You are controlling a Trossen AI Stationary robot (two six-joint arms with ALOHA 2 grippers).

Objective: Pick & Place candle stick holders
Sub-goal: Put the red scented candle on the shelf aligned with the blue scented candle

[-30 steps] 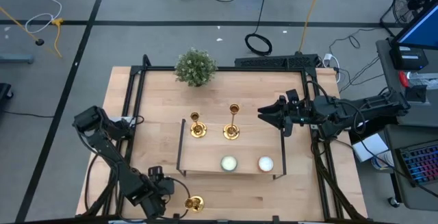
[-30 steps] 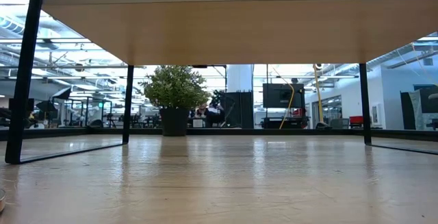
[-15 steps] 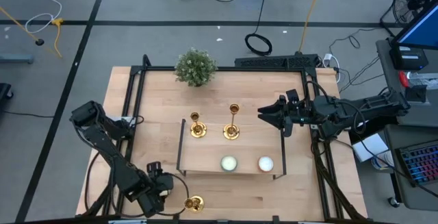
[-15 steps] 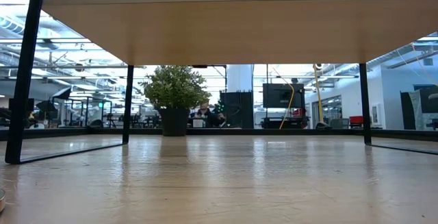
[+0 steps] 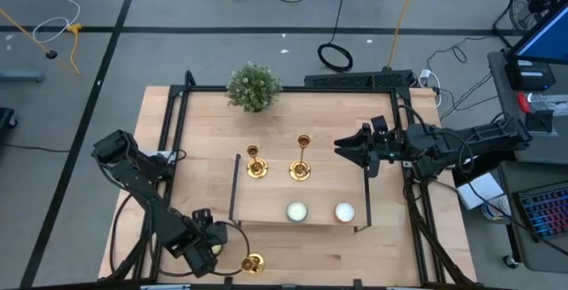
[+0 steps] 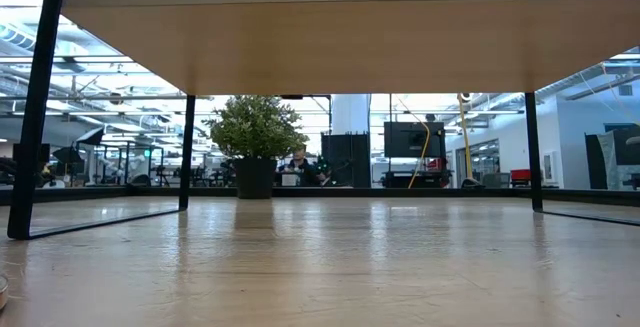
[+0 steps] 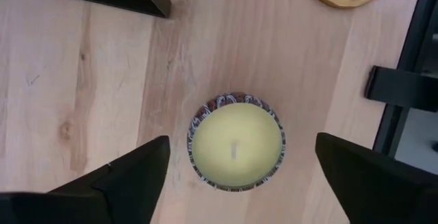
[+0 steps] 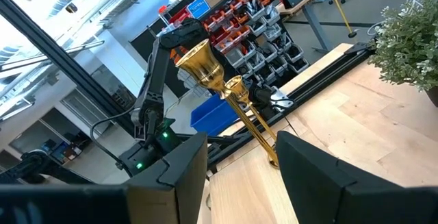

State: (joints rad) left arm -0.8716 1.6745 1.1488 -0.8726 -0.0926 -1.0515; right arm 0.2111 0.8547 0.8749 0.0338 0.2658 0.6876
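Gold candle stick holders in three spots: two upright on the wooden shelf point(image 5: 324, 188), one point(image 5: 256, 164) toward its left end, one point(image 5: 301, 159) near its middle; third point(image 5: 252, 262) down on the table point(image 5: 390, 254), just off the shelf's front-left corner. Left gripper point(image 5: 206, 247) beside that third holder, off the same corner, fingers wide open and gripping nothing, centred over a pale yellow candle point(image 7: 236, 145) rather than the holder, with only the gold base at the wrist view's edge. Right gripper point(image 5: 348, 150) just off the shelf's right end, level with the two upright holders, fingers apart and empty. Two white candles point(image 5: 296, 211) point(image 5: 343, 211) along the shelf's front edge. Likely risks: closing on the yellow candle and lifting the wrong thing; clipping the third holder's base with a finger while re-aiming, then tipping or rolling it toward the table edge; thin stem slipping or tilting in a grip; on the shelf, bumping one tall holder into its neighbour during placement.
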